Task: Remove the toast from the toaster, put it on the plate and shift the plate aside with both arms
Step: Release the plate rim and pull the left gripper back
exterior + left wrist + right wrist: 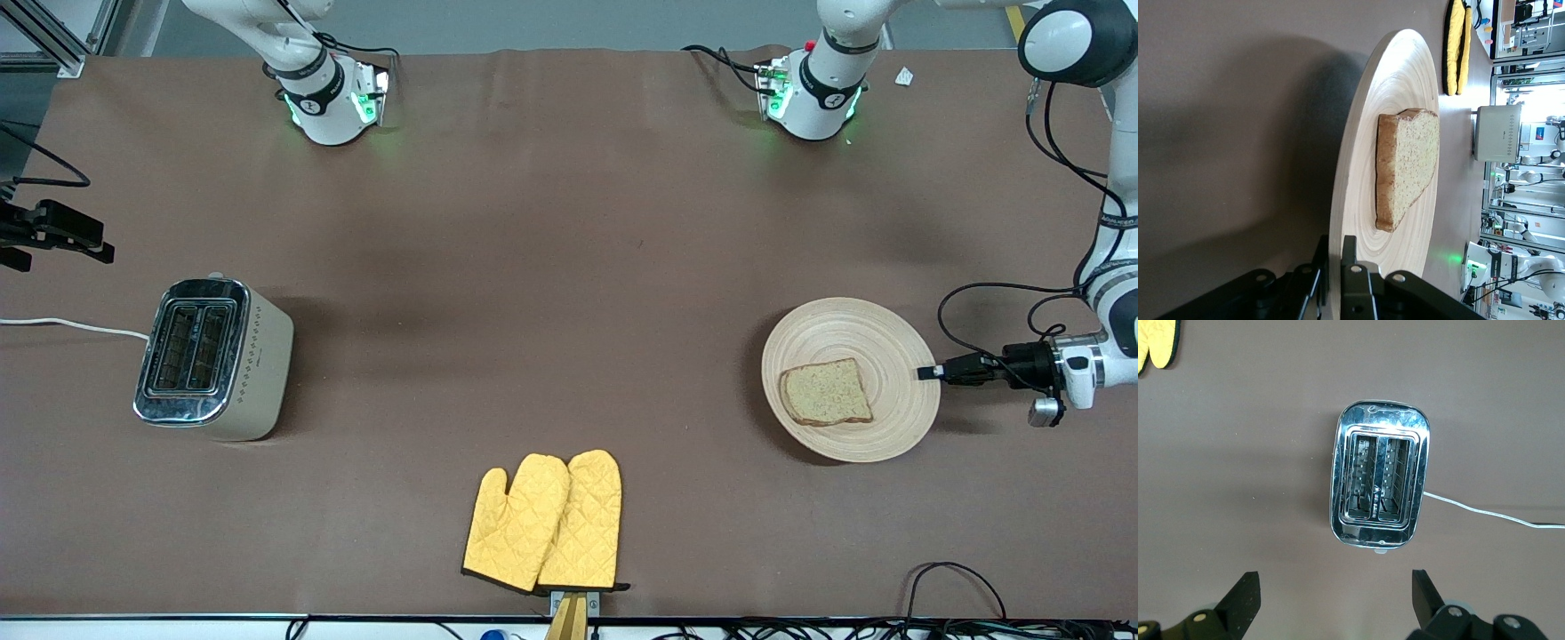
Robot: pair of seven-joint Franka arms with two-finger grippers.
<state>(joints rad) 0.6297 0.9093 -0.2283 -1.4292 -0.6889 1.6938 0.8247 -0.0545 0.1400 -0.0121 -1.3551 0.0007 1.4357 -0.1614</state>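
Toast (827, 393) flat on plate (876, 333), toward left arm's end of table. Left gripper (929, 372) pinching plate rim. Right gripper (1335, 597) spread wide, high over toaster (212, 359). Yellow mitts (544, 523) nearest front camera.

The plate (876, 342) was pale beige wood with concentric ring grain. The toast (827, 393) on it was light brown and speckled, with a darker brown crust. The toaster (213, 358) had a cream body with a row of small dark marks along its side and a shiny chrome top. The oven mitts (544, 522) were bright yellow, diamond-quilted, with dark edging. The tablecloth (551, 249) was plain dull brown. The arms were white with black bands, and both the left gripper (929, 372) and the right gripper (1335, 597) were black.
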